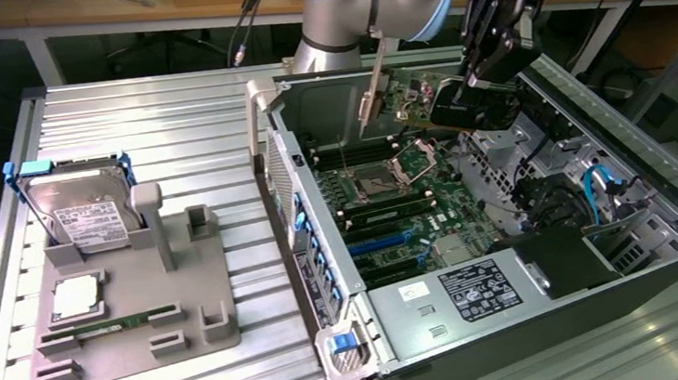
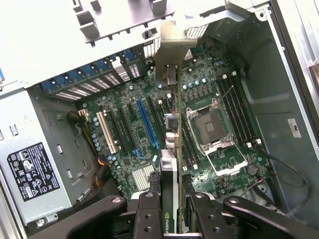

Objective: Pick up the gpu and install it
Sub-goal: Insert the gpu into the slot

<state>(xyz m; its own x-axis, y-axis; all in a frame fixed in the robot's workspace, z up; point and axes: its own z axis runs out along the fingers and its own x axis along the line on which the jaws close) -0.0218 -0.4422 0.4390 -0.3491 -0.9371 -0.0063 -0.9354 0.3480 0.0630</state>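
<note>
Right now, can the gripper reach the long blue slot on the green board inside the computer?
Probably yes. The gripper holds the gpu above the open computer case, and nothing seems to lie over the blue slot. The way down looks free.

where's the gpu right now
The gpu is gripped by the gripper, held in the air above the motherboard of the open case, on the exterior view's right, its edge pointing down at the board.
</note>
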